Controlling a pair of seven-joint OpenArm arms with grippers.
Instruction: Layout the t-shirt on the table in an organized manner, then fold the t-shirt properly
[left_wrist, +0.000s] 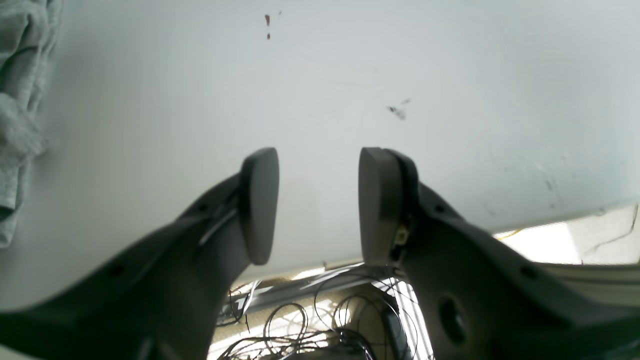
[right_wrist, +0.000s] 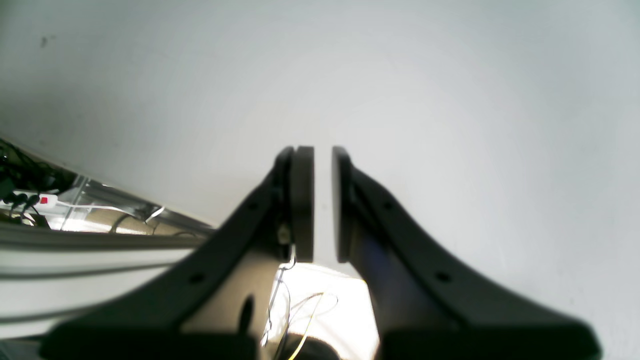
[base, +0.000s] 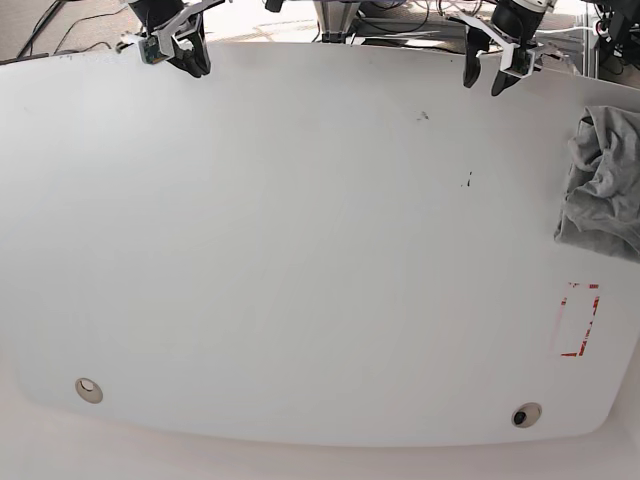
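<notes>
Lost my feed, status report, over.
Left gripper open, empty; right gripper shut, empty. T-shirt crumpled at table edge, untouched. Nothing blocking.

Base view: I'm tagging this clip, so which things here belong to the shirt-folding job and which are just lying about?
Part of the job:
- t-shirt, crumpled at the table's edge
- table
- left hand, open, holding nothing
- right hand, shut, holding nothing

Just there:
- red dashed mark
- two round grommets
- cables below the table edge

Bright, soft daylight; blurred wrist views.
</notes>
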